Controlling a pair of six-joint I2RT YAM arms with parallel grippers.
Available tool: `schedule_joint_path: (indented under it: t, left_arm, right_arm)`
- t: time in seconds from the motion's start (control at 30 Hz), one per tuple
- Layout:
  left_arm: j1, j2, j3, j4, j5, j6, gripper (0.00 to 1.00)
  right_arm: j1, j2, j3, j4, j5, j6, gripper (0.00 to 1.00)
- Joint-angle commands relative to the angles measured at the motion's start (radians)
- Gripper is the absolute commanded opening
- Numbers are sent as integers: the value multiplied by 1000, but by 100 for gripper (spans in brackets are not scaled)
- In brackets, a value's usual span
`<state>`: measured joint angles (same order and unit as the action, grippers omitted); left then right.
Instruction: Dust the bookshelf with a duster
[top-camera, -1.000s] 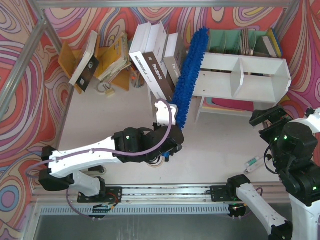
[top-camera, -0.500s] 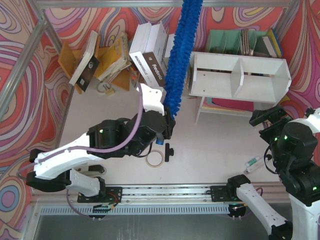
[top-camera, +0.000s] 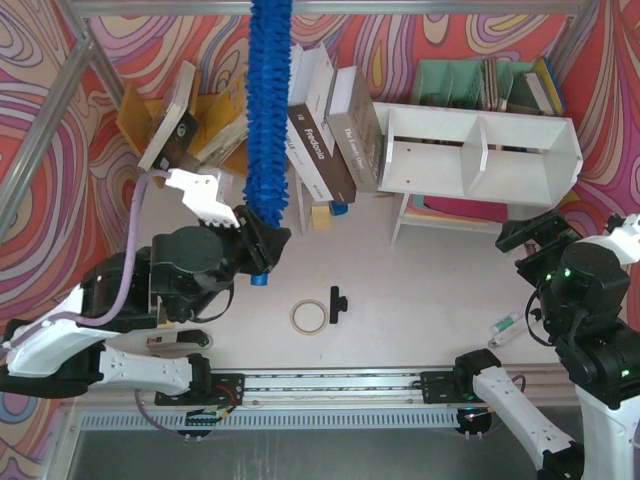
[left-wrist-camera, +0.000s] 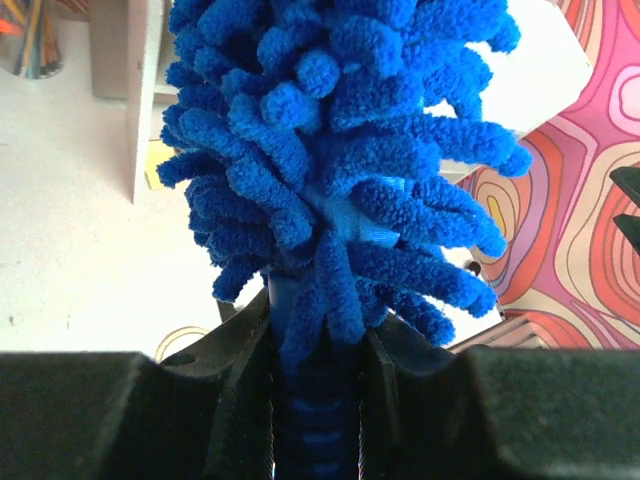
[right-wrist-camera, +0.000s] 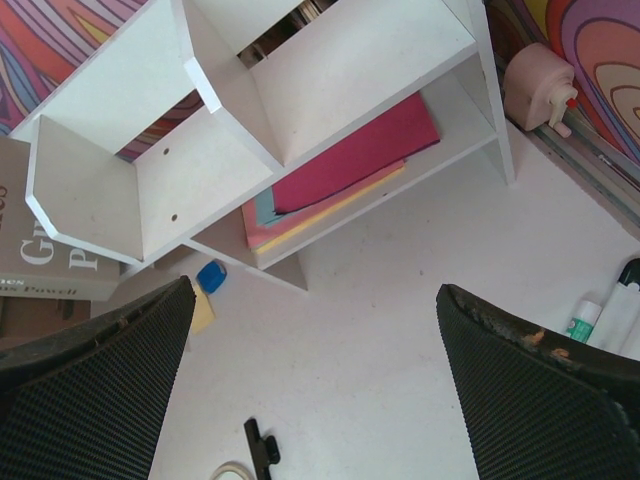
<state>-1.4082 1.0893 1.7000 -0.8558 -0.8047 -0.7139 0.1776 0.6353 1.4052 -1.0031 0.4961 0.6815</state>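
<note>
The long blue fluffy duster (top-camera: 268, 110) stands up toward the top of the top view, in front of the leaning books and left of the bookshelf, apart from it. My left gripper (top-camera: 262, 248) is shut on its slim blue handle (left-wrist-camera: 318, 420), with the fluffy head (left-wrist-camera: 340, 150) filling the left wrist view. The white two-compartment bookshelf (top-camera: 480, 150) stands at the back right on white legs. It also shows in the right wrist view (right-wrist-camera: 330, 80). My right gripper (right-wrist-camera: 315, 380) is open and empty, above the table in front of the shelf, and in the top view (top-camera: 530, 235) it is at the right.
Large books (top-camera: 325, 135) lean left of the shelf. A yellow-orange rack (top-camera: 215, 115) is at back left, a teal organizer (top-camera: 465, 80) behind the shelf. A tape roll (top-camera: 309, 317), a black clip (top-camera: 336, 301) and a glue stick (top-camera: 508, 325) lie on the table. Coloured papers (right-wrist-camera: 340, 170) lie under the shelf.
My left arm has pulled back and swung the duster left, from leaning by the shelf's left end to standing in front of the books. The right arm has not moved.
</note>
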Motion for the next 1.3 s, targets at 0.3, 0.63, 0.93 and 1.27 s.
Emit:
schedule_joint_path:
  t: [0.3, 0.63, 0.93, 1.27]
  left_arm:
    - [1, 31, -32, 36, -17, -6, 0]
    - [12, 43, -44, -3, -40, -45, 0]
    - [13, -41, -106, -22, -67, -73, 0]
    - [14, 49, -45, 18, -7, -20, 0]
  right_arm:
    - [6, -1, -24, 26, -11, 19, 94]
    - [6, -10, -26, 12, -5, 19, 94]
    - [6, -12, -41, 24, -14, 21, 94]
    - [5, -14, -37, 20, -15, 21, 94]
